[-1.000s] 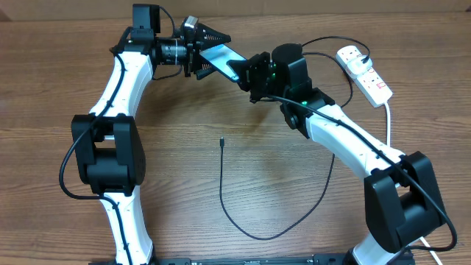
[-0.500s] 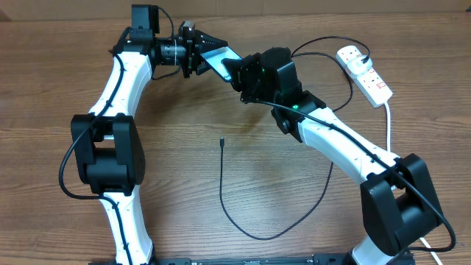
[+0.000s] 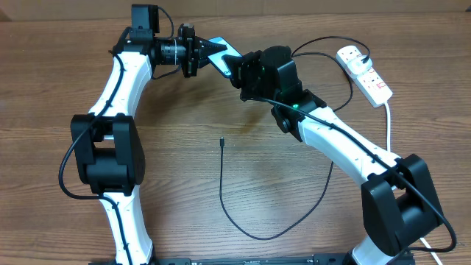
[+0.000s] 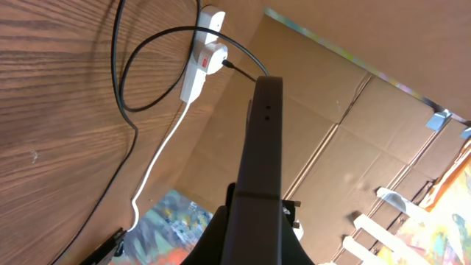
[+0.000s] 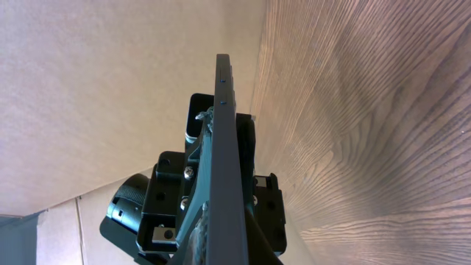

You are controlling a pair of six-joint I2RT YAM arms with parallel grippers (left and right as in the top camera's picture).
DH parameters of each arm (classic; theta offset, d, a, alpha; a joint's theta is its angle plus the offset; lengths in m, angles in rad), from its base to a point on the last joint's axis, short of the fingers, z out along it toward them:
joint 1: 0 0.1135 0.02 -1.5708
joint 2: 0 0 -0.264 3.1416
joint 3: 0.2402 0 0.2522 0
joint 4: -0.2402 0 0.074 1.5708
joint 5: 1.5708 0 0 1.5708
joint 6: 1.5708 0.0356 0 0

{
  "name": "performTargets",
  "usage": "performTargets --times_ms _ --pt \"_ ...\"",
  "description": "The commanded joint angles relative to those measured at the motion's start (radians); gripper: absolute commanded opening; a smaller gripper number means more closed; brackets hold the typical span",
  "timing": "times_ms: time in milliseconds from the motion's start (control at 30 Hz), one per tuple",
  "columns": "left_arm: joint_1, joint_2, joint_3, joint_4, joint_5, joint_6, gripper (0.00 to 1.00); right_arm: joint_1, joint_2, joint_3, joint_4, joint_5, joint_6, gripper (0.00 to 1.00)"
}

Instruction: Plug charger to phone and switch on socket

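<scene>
The phone (image 3: 221,59) hangs above the back of the table, gripped at both ends. My left gripper (image 3: 207,53) is shut on its left end and my right gripper (image 3: 241,72) is shut on its right end. The left wrist view shows the phone's dark edge (image 4: 263,147) running up from the jaws. It stands edge-on in the right wrist view (image 5: 225,147), with the left gripper behind it. The charger's connector tip (image 3: 221,141) lies loose mid-table. Its black cable (image 3: 254,235) loops round to the white socket (image 3: 366,73) at the back right.
The socket's thick white cord (image 3: 388,121) runs down the right side past my right arm. In the left wrist view the socket (image 4: 200,62) lies near the table edge, with cardboard boxes (image 4: 353,140) beyond it.
My left gripper's jaws, wide apart around the phone's end a second ago, have shut on it. The right arm shifted slightly left with the phone.
</scene>
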Motion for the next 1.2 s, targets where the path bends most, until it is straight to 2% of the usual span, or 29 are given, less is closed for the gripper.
performTargets --times_ms 0,100,133,267,333,567,700,967,1167 --pt "-0.008 -0.01 0.021 0.031 -0.022 -0.038 0.04 0.018 -0.012 0.004 -0.024 -0.004 -0.099 0.05" --pt "-0.008 -0.01 0.021 0.081 -0.025 -0.037 0.04 0.018 -0.012 0.004 -0.024 0.017 -0.112 0.11" --pt "-0.008 -0.01 0.021 0.093 -0.029 -0.038 0.04 0.018 -0.012 0.004 -0.023 0.025 -0.121 0.18" --pt "-0.008 -0.01 0.021 0.12 -0.042 -0.037 0.04 0.018 -0.012 0.004 -0.023 0.042 -0.134 0.25" --pt "-0.007 -0.01 0.021 0.12 -0.055 -0.029 0.04 0.017 -0.012 0.004 -0.018 0.059 -0.157 0.35" --pt "0.004 -0.01 0.021 0.119 -0.085 0.065 0.04 -0.008 -0.012 0.004 -0.015 0.15 -0.358 0.69" --pt "0.012 -0.01 0.021 0.119 -0.086 0.171 0.04 -0.045 -0.012 0.004 -0.015 0.146 -0.47 0.79" --pt "0.013 -0.01 0.021 0.077 -0.083 0.442 0.04 -0.175 -0.012 0.004 -0.092 -0.027 -0.847 0.82" --pt "0.013 -0.01 0.021 -0.017 -0.047 0.597 0.04 -0.251 -0.012 0.004 -0.175 -0.189 -1.026 0.8"
